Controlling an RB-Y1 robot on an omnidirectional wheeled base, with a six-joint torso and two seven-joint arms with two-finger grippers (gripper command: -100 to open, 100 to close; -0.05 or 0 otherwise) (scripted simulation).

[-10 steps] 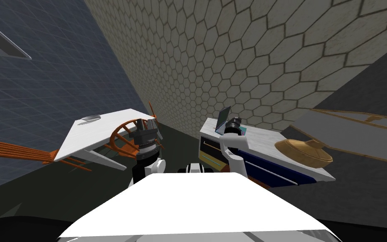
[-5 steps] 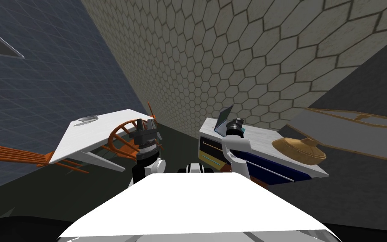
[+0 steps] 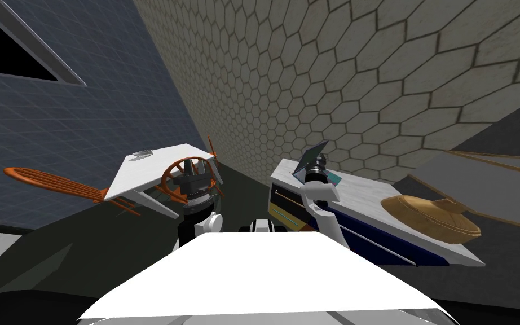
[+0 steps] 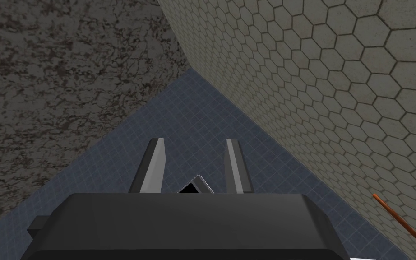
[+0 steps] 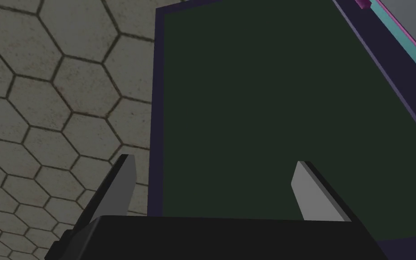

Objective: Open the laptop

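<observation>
Hex-tiled wall (image 3: 338,67) is filling the upper right of the head view. Below it, just right of centre, the laptop (image 3: 311,156) is sitting at the left end of a white-topped cabinet (image 3: 366,192). Its lid is standing raised and is leaning back toward the wall, and it is showing broader than half a second ago. Some of that is my head camera swinging, since the whole view has shifted, but the lid does seem to be tipping further from the base. I judge the opening to be well along. The right gripper (image 3: 316,169) is hanging just in front of the lid, at its lower edge in the frame. In the right wrist view the dark screen (image 5: 265,113) is looming close, and the fingers (image 5: 122,187) are standing wide apart and gripping nothing, one off the screen's edge and one before it. Whether either is touching, I cannot tell. Lower right, a tan dish (image 3: 431,217) is resting on the cabinet. Left of centre, the left gripper (image 3: 195,183) is idling before an orange chair (image 3: 188,169) and a white table (image 3: 151,169), its fingers narrowly parted and empty.
</observation>
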